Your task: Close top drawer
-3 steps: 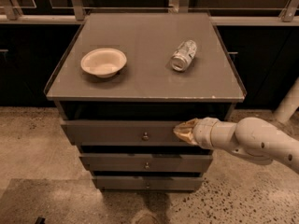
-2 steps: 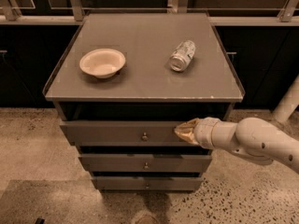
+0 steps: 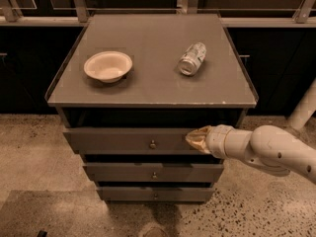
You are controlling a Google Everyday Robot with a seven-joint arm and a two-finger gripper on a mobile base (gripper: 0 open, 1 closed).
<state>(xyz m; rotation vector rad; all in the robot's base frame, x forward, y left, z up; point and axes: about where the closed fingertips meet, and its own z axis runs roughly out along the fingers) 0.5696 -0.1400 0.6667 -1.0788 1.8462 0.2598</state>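
Observation:
The top drawer (image 3: 123,141) is a wide grey-brown drawer with a small round knob (image 3: 152,144) at its centre. It stands pulled out a little from the cabinet, with a dark gap above its front. My gripper (image 3: 195,138) comes in from the right on a white arm (image 3: 266,147). Its tan tip rests against the right part of the top drawer's front, to the right of the knob.
Two lower drawers (image 3: 154,174) with similar knobs sit below. On the cabinet top (image 3: 148,83) are a cream bowl (image 3: 108,65) at the left and a can (image 3: 192,59) lying at the right. A speckled floor (image 3: 29,157) surrounds the cabinet. Dark railing runs behind.

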